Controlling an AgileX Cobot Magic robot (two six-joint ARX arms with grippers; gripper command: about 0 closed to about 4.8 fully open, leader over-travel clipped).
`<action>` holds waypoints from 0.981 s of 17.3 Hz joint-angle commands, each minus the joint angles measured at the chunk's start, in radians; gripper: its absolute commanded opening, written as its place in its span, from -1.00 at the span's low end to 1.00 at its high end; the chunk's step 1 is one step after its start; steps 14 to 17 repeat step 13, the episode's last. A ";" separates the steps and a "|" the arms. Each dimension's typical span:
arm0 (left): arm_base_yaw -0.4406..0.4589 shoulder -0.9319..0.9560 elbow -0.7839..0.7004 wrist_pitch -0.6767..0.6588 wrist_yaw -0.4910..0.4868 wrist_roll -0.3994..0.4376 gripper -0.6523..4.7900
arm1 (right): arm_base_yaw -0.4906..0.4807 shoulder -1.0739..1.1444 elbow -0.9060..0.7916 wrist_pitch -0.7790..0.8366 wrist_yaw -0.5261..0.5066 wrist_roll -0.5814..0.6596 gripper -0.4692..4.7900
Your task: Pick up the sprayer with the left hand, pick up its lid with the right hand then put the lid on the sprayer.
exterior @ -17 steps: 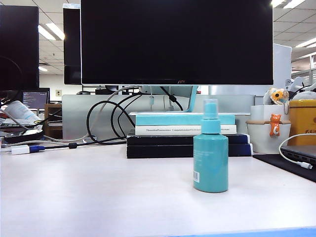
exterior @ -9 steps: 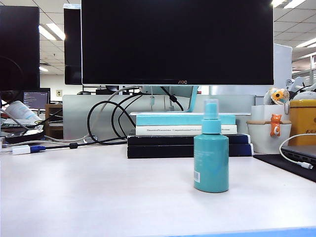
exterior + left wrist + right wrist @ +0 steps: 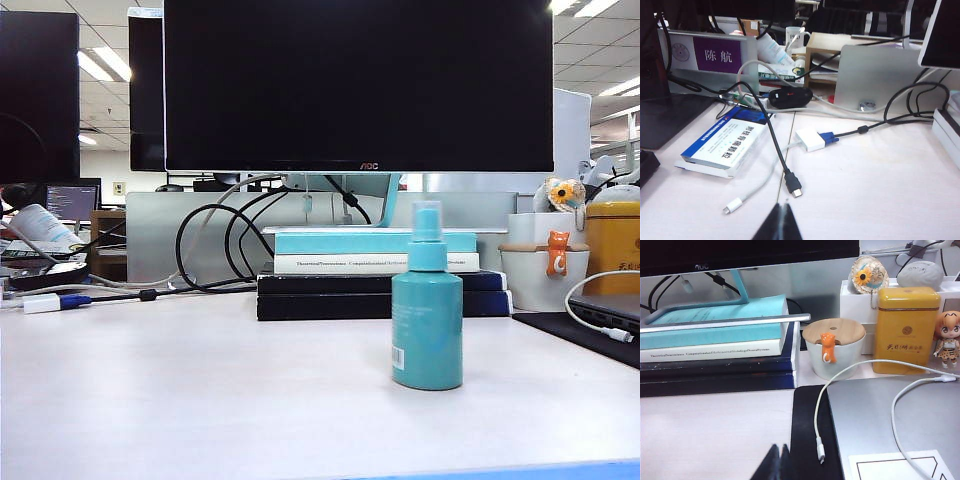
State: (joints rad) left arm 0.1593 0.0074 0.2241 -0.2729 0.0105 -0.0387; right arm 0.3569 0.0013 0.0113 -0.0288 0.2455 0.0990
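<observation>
A teal sprayer (image 3: 427,318) stands upright on a pale desk (image 3: 200,390), alone near the front edge, a little right of centre in the exterior view. A clear lid (image 3: 427,221) already sits over its narrow nozzle, faint and easy to miss. A white barcode label shows low on the bottle's side. Behind it are stacked books (image 3: 375,272) under a large dark monitor (image 3: 358,85), and to the right a white cup (image 3: 542,272) with a brown rim and a small orange cat figure.

Neither arm appears in the exterior view. The left gripper (image 3: 781,223) shows only as dark fingertips nearly together, with a narrow gap left between them. Ahead of it lie loose cables (image 3: 790,180), a white adapter (image 3: 810,140) and a blue and white box (image 3: 727,142); the sprayer is not in its sight. The right gripper (image 3: 777,463) is closed tight and empty, hovering over the desk beside a black mat (image 3: 812,440). Ahead of it sit the books (image 3: 715,340), the cup (image 3: 833,352) and a yellow tin (image 3: 908,330); the sprayer is out of its sight too.

The bottle looks light and rigid, with smooth plastic that may slip. Its broad round body below the shoulders seems the safest place to hold. The lid looks tiny, thin and slick, best pinched gently across its sides. With the lid on and both grippers clear, the task appears finished.
</observation>
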 commanded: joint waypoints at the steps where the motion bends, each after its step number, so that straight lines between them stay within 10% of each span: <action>1: 0.001 -0.006 0.006 -0.025 0.006 0.001 -0.61 | 0.000 0.000 -0.008 0.010 -0.001 0.011 -0.82; 17: 0.001 -0.006 0.007 -0.007 0.064 0.001 -0.53 | 0.000 0.000 -0.008 0.003 -0.004 0.010 -0.82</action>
